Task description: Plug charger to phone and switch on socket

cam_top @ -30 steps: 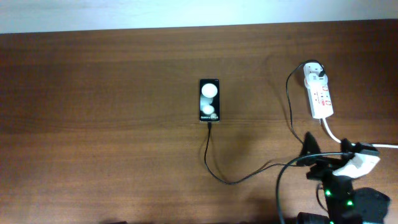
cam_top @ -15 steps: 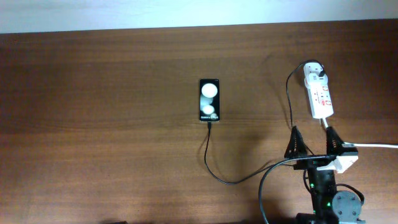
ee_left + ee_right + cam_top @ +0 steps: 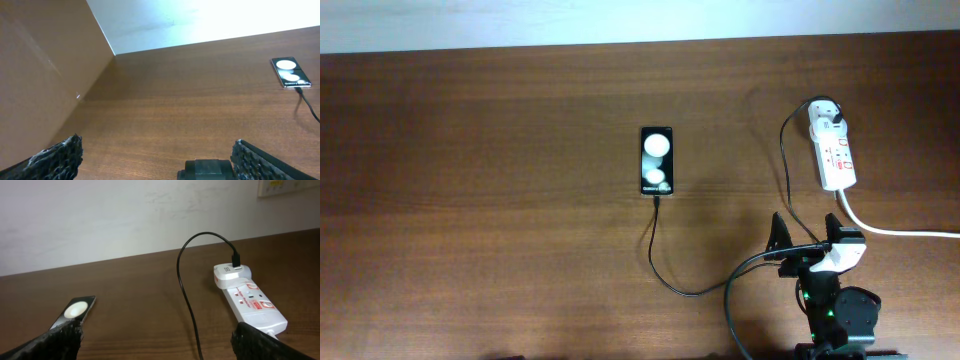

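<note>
- My right pincer [image 3: 806,236] sits at the lower right of the overhead frame, fingers spread wide apart and closed on nothing.
- In the right wrist view its two dark fingers [image 3: 55,340] fill the bottom corners, with the gap between them wide.
- My left pincer [image 3: 156,145] is also spread wide, fingers at the bottom corners of the left wrist view, over bare dark brown wooden desk [image 3: 470,200].
- The black rectangular smartphone [image 3: 657,160] lies flat near the middle of the overhead frame, with two white round blobs on its face.
- It also shows at the right edge of the left wrist view [image 3: 290,72] and at the lower left of the right wrist view [image 3: 75,311].
- The thin black charger cable [image 3: 665,282] has its tip against the phone's lower short edge; whether it is fully seated, I cannot tell.
- From there it loops down, runs right just beside my right pincer, then climbs.
- The white elongated power strip [image 3: 833,150] with red markings lies at the upper right, above my right pincer and apart from it.
- The cable arches into a white adapter [image 3: 231,275] at the strip's far end.
- I cannot tell the switch's position.
- A thick white cord [image 3: 890,230] leaves the strip's near end and runs off the right edge.
</note>
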Available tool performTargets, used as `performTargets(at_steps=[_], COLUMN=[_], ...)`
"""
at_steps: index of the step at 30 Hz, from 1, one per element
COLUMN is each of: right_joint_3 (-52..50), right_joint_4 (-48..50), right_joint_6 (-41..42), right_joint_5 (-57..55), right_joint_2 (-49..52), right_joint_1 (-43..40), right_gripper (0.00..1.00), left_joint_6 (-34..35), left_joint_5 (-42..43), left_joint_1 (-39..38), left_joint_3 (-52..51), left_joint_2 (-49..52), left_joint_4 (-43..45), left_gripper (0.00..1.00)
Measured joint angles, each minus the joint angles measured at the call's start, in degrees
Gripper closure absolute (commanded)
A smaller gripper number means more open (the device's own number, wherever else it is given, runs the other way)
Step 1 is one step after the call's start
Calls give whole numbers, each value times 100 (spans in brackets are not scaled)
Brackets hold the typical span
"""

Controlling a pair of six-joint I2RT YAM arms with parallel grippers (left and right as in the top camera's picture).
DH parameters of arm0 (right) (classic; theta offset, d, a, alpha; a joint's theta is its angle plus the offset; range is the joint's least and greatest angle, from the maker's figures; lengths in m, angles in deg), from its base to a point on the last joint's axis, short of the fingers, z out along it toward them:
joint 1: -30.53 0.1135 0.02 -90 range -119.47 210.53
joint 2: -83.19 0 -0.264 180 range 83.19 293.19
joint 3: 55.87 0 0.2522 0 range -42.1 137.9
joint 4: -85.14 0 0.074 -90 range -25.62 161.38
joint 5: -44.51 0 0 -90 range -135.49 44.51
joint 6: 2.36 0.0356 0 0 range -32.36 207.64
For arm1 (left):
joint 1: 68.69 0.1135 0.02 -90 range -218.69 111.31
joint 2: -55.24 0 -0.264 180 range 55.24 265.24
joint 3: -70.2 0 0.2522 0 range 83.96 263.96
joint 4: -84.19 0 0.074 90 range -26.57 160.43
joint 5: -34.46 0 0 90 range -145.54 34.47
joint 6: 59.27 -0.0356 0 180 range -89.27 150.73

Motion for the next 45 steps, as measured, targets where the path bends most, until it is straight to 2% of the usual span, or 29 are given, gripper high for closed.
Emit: performTargets(at_steps=[7, 27, 29, 31, 32, 33, 37, 39, 40, 41, 45], right_joint_3=[0, 0, 0, 0, 0, 0, -2, -2, -2, -2, -2], right_joint_4=[2, 2, 2, 4, 11, 11, 4, 7, 7, 9, 7], right_joint_6=[-365, -376, -376, -378, -378, -378, -374, -376, -380, -378, -374], right_joint_5=[2, 2, 2, 2, 0, -4, -22, -24, -24, -24, -22], right_joint_2=[0, 0, 0, -2, -15, -28, -24, -17, -17, -17, -17], right_joint_1=[-2, 0, -2, -2, 0, -2, 0, 0, 0, 0, 0], right_gripper=[1, 1, 1, 1, 1, 1, 1, 1, 1, 1, 1], left_joint_6=[0, 0, 11, 9, 11, 24, 26, 28, 28, 37, 247], left_joint_5=[0, 0, 214, 863, 1029, 1134, 1368, 1451, 1504, 1561, 1668], left_joint_1=[0, 0, 0, 0, 0, -7, -435, -658, -721, -748, -763], left_joint_3=[0, 0, 0, -81, -404, -970, -3963, -5093, -5501, -5925, -7449], left_joint_2=[0, 0, 0, -11, -20, -17, 37, 28, 33, 13, 2], left_joint_4=[0, 0, 22, 527, 1182, 1742, 4990, 5976, 6168, 6789, 8238], left_gripper=[1, 1, 1, 1, 1, 1, 1, 1, 1, 1, 1])
